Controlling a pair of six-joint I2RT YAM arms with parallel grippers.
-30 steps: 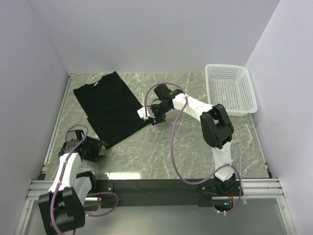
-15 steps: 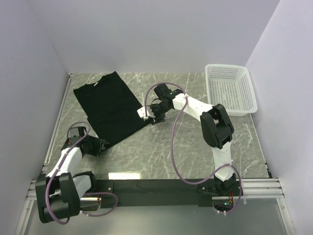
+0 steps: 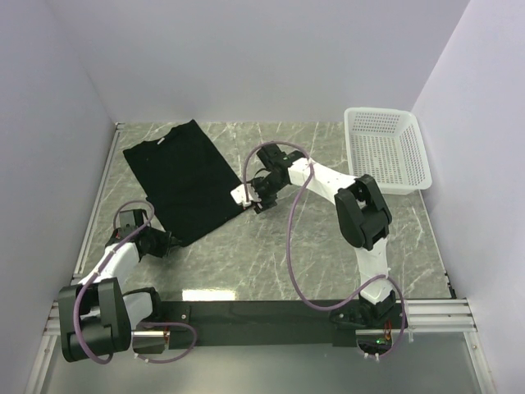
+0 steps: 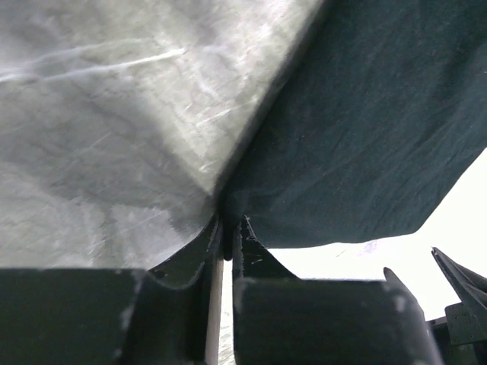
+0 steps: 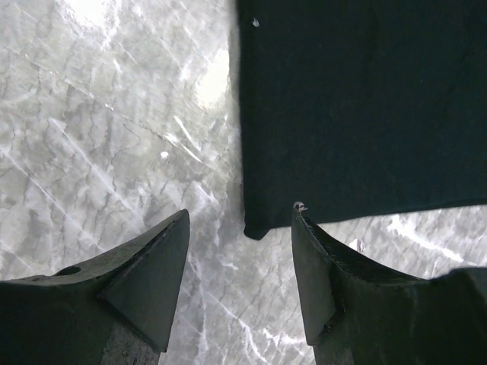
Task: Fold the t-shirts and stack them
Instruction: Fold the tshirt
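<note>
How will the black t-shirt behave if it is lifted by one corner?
Probably floppy: the black t-shirt lies flat as thin cloth, so it would likely hang and drape from the corner at the left gripper. It looks light, and may slide over the smooth marble table rather than tip or roll.

Robot lab test cell, not a home or shop. Plain pale walls box in three sides of a marble-pattern counter. Two white-and-black arms, left and right, are bolted to a black rail at the near edge, on aluminium framing. Purple cables loop in the open. Only props: basket at the far right corner, black shirt at the far left.
</note>
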